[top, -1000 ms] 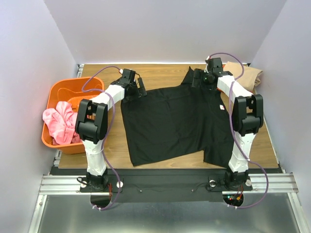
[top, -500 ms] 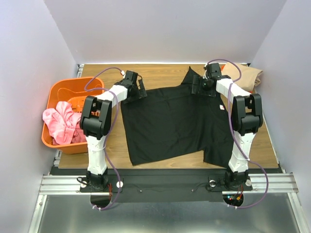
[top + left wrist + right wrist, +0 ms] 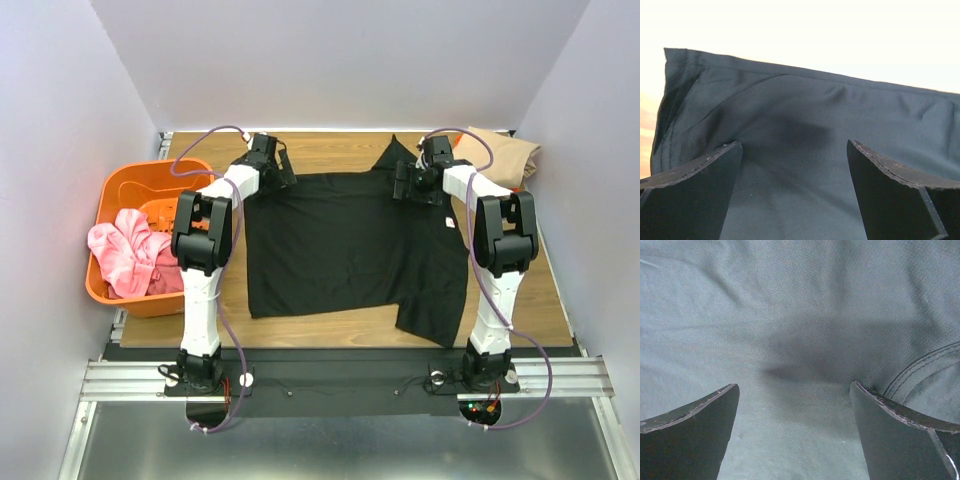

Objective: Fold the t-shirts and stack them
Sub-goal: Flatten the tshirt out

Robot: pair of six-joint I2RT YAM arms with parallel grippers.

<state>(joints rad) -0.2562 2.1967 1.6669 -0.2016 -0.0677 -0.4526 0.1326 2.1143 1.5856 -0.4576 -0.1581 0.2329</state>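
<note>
The black t-shirt (image 3: 345,245) lies spread flat on the wooden table. My left gripper (image 3: 281,173) is open at its far left corner, fingers apart just above the cloth, which fills the left wrist view (image 3: 805,115) under that gripper (image 3: 794,142). My right gripper (image 3: 408,186) is open over the shirt's far right part near the upturned sleeve; the right wrist view shows cloth (image 3: 790,315) between its jaws (image 3: 794,384). The tan t-shirt (image 3: 502,155) lies bunched at the far right corner. No bright orange shirt shows.
A rigid orange basket (image 3: 118,195) stands at the table's left edge with a pink cloth (image 3: 125,255) hanging over its side. Grey walls close in on three sides. The table's near edge (image 3: 340,345) runs just past the shirt's hem.
The left gripper has moved a little toward the far edge, the right one a little toward the near edge. The black shirt has slid with them and turned squarer, and its near hem has drawn back from the front edge.
</note>
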